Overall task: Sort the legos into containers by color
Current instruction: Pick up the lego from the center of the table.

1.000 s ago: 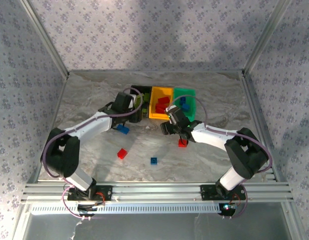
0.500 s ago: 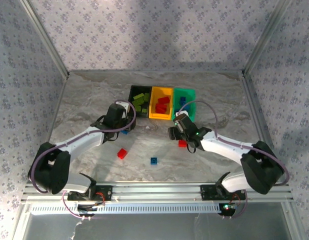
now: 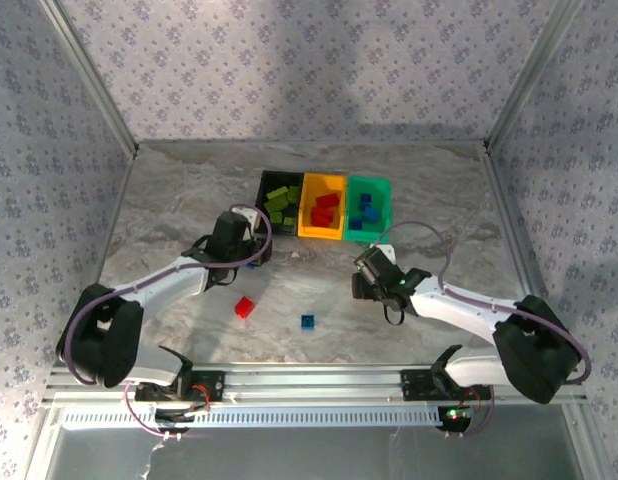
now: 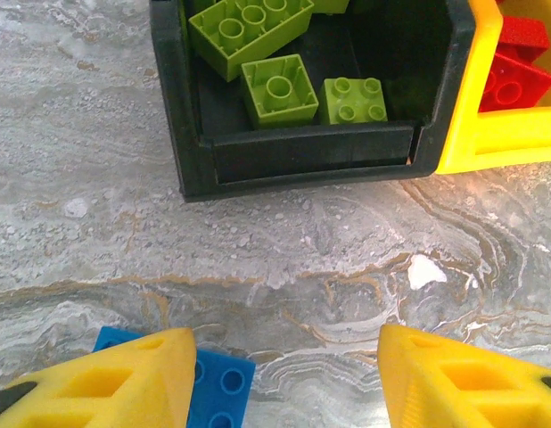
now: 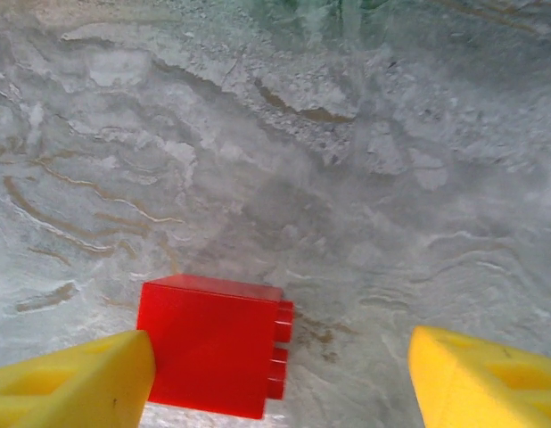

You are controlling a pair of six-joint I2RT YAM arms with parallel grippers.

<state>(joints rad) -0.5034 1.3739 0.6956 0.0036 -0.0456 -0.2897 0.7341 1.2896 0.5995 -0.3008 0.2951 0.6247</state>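
Three containers stand in a row at the back: a black bin (image 3: 263, 203) with lime green legos (image 3: 281, 203), a yellow bin (image 3: 321, 235) with red legos (image 3: 324, 208), and a green bin (image 3: 369, 181) with blue ones. My left gripper (image 4: 284, 366) is open just before the black bin (image 4: 302, 156). A blue lego (image 4: 220, 385) lies at its left finger, partly under it. My right gripper (image 5: 282, 357) is open and low over the table. A red lego (image 5: 209, 343) lies on its side between the fingers, against the left one.
Another red lego (image 3: 245, 307) and a small blue lego (image 3: 307, 321) lie on the marble table nearer the arm bases. The yellow bin's corner (image 4: 503, 134) is at the upper right of the left wrist view. Patterned walls and metal posts close in the table.
The right gripper has drawn back from the bins toward the near side and now covers the red lego. The left gripper backed off the black bin a second ago, then barely moved.
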